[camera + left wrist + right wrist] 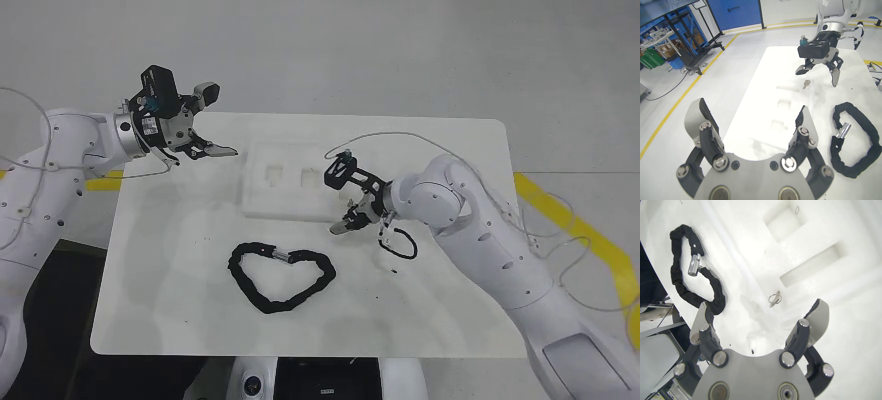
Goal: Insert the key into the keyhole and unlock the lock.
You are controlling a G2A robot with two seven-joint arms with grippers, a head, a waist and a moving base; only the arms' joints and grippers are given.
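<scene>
right now the right gripper hangs spread wide just above the key lying on the white foam tray, likely ready to pinch it, while the left gripper, also spread apart, hangs by the bench edge, away from the lock.

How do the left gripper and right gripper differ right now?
The right gripper hangs over the key on the foam tray; the left gripper sits by the table's far corner, away from the key. The right gripper points down; the left gripper angles across the table. Both are open and empty.
</scene>
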